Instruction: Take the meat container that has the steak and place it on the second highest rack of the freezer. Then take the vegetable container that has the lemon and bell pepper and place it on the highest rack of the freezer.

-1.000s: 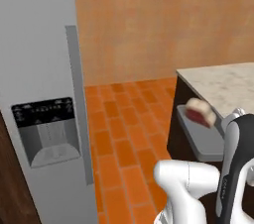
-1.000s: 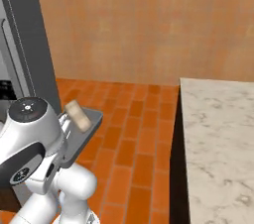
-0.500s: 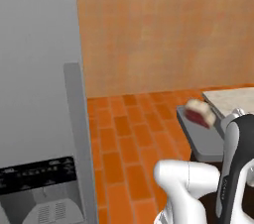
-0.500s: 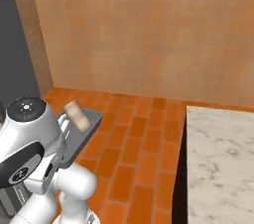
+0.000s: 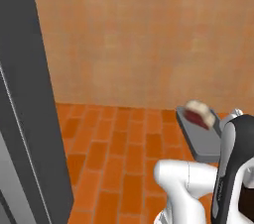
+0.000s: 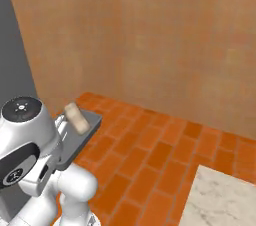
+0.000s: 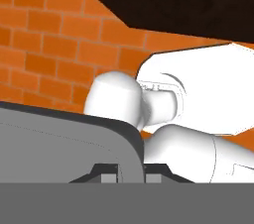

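Note:
The meat container [image 5: 201,141], a shallow grey tray, rides level above the floor in front of my arm, with the steak [image 5: 197,114] lying at its far end. From the other side, the meat container [image 6: 80,137] and the steak [image 6: 76,116] sit just beyond my arm's top joint. In the hand view my gripper [image 7: 130,171] is shut on the rim of the meat container [image 7: 59,139], at its corner. The freezer [image 5: 25,94] is a tall grey slab along the left edge, and the freezer [image 6: 10,60] also stands at the far left in the right base view.
An orange wall [image 5: 149,34] stands ahead over a brick floor [image 5: 119,148]. A marble counter corner [image 6: 220,200] lies at the lower right. A dark cabinet front [image 7: 188,0] fills the top of the hand view.
The whole picture has shifted in both base views, so the cameras moved: freezer and counter slid toward the edges and the wall came closer. The tray stays held in the same place relative to the arm.

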You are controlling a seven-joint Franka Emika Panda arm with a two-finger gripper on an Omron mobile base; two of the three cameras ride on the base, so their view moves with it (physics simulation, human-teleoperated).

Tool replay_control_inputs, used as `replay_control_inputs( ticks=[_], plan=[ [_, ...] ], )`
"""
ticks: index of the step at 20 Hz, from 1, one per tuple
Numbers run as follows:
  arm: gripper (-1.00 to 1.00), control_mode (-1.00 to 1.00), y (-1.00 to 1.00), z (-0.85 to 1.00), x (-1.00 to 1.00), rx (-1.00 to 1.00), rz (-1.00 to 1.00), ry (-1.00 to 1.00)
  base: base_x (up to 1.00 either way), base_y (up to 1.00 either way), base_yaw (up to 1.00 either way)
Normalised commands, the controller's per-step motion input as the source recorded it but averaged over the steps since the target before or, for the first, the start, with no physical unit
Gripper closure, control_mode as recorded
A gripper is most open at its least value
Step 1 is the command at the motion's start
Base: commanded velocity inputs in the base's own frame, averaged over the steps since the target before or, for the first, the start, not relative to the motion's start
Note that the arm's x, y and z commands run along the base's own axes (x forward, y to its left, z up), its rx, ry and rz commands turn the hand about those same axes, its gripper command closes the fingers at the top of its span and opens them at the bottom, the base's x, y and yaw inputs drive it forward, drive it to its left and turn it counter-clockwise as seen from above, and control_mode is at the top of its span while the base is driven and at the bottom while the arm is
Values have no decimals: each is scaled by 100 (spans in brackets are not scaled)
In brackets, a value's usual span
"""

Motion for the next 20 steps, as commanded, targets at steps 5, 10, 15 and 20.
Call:
replay_control_inputs(
  ticks=[5,10,15,20],
  plan=[
    [100,100,0,0,0,0,0,0,60,-27,86],
    [100,100,0,0,0,0,0,0,54,-32,84],
    [100,100,0,0,0,0,0,0,21,-38,76],
    [100,100,0,0,0,0,0,0,0,-9,58]
  ],
)
